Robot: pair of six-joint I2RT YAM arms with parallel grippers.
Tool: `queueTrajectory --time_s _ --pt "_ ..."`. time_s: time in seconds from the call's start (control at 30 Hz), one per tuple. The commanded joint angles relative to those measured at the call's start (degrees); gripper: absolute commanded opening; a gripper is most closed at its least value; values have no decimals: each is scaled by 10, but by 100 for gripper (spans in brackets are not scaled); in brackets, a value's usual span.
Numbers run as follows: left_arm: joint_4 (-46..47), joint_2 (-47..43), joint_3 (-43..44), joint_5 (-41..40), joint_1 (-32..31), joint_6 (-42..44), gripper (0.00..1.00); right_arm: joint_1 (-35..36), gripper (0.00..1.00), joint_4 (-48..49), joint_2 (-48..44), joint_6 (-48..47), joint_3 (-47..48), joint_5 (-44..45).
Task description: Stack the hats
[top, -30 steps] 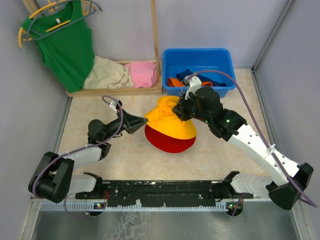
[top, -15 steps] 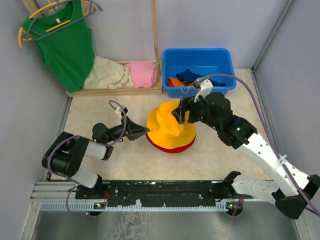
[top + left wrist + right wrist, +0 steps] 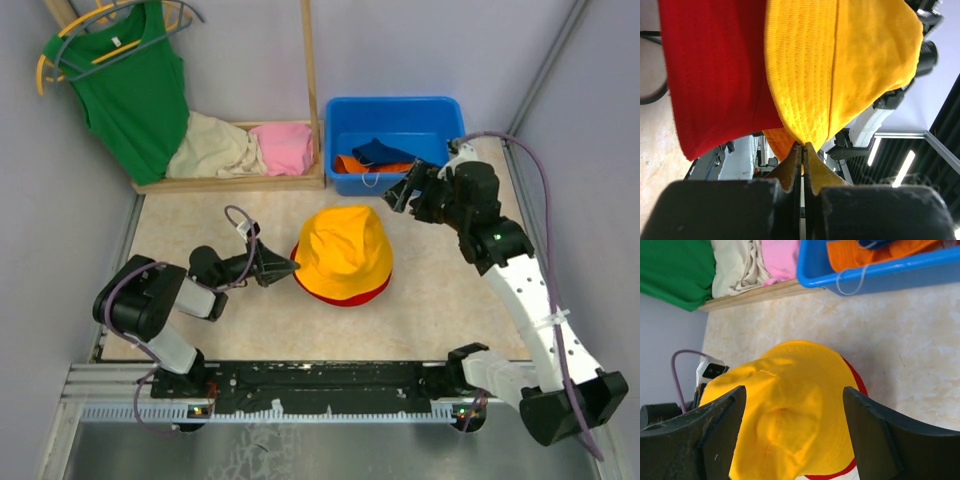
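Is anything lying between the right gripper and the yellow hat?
No. In the top view only bare table separates the right gripper from the yellow hat.

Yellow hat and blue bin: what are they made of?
The yellow-orange bucket hat looks like soft woven cloth, probably cotton, matte: ribbed weave and stitch rows show. The blue rectangular bin looks like smooth plastic, slightly shiny, with a moulded rim.
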Motion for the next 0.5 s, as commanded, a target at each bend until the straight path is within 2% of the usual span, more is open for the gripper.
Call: queueTrajectory --time_s 0.0,0.17,0.47 --pt "148 -31 -6 20 4 -13 0 -104 76 78 5 67 -60 -191" --pt "85 -52 -31 22 13 32 0 -163 72 148 31 85 -125 -327" --pt "-158 -76 15 59 14 188 0 -177 72 259 30 116 -260 -388"
